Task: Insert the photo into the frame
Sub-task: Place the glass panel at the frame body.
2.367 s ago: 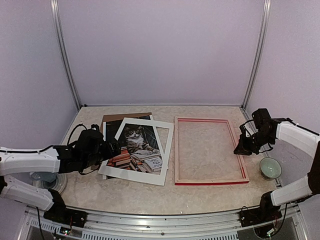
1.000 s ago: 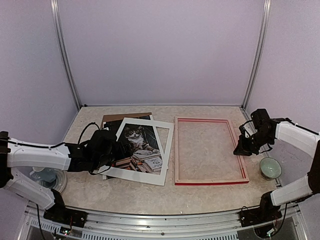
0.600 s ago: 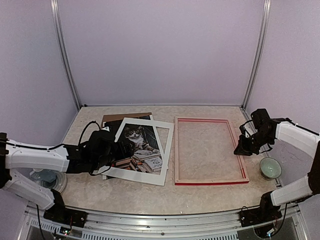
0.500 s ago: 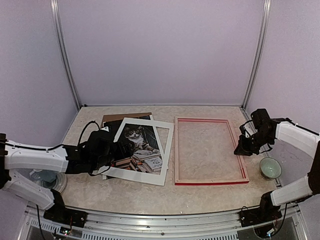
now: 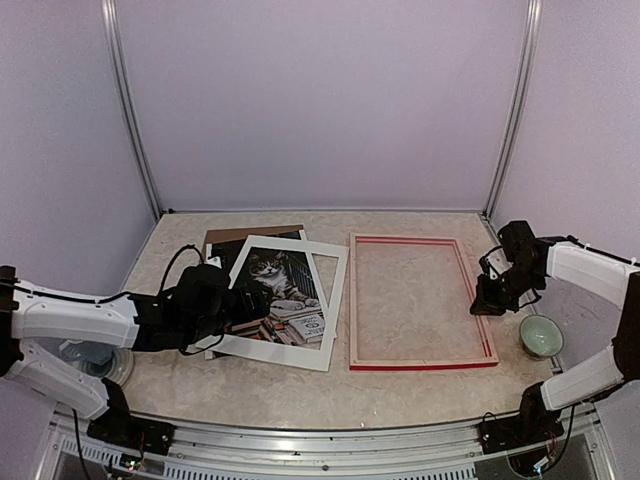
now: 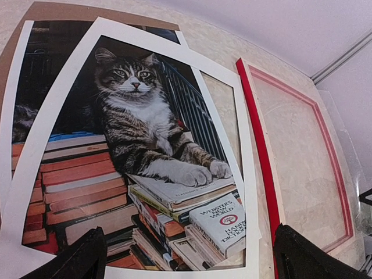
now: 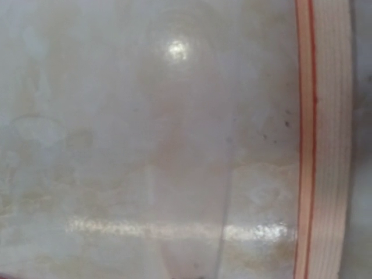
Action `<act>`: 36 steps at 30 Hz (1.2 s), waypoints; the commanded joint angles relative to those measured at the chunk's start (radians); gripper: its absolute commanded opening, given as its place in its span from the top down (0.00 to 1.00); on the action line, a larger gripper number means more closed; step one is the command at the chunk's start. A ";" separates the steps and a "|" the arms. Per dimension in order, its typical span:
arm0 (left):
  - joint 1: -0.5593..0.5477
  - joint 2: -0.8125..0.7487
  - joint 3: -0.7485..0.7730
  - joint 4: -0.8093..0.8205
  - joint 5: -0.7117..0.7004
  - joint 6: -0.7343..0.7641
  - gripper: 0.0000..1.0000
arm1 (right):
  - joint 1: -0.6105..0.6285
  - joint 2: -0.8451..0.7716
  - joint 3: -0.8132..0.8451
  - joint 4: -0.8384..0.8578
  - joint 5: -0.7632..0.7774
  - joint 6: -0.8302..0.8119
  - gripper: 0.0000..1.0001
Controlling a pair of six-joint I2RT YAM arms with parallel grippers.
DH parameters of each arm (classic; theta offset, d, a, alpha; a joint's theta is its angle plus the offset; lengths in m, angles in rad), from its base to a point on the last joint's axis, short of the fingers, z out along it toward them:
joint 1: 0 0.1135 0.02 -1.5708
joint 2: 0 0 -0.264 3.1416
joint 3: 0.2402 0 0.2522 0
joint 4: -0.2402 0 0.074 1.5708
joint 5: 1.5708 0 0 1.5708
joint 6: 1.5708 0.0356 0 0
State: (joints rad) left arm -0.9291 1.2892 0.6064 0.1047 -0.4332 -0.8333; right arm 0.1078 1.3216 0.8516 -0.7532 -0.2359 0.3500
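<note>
Top view of the workbench I was running remotely. The photo (image 5: 275, 292), a tabby cat among stacked books, lay flat on the left half of the marble table (image 5: 300, 395), not in the frame. It rested on a brown backing board (image 5: 255, 231), with a white mat (image 5: 270, 355) lying tilted over it, so the cat showed through the mat's opening.

The frame (image 5: 420, 363), thin bars of red and pale wood, lay flat just to the right of the mat, with bare table inside it.

My left gripper (image 5: 238, 298) hung low at the mat's left edge with its jaws spread wide and nothing between them. The left wrist camera looked across the photo between the two fingertips (image 6: 81, 258).

My right gripper (image 5: 487, 300) sat at the frame's right bar with its jaws drawn together. I could not tell whether they pinched the bar. A green bowl (image 5: 541, 336) stood nearby, outside the frame.
</note>
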 commanded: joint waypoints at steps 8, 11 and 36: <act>-0.007 -0.005 0.001 0.024 -0.001 0.021 0.01 | 0.010 0.023 0.013 -0.021 0.054 0.001 0.91; -0.007 0.007 0.007 0.028 0.002 0.022 0.01 | 0.012 0.031 0.015 -0.023 0.054 0.000 0.91; -0.019 0.077 0.019 0.055 0.039 0.005 0.01 | 0.035 0.032 0.033 -0.012 0.032 -0.016 0.65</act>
State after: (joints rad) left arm -0.9352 1.3518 0.6060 0.1425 -0.3996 -0.8261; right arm 0.1291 1.3670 0.8558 -0.7589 -0.2211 0.3382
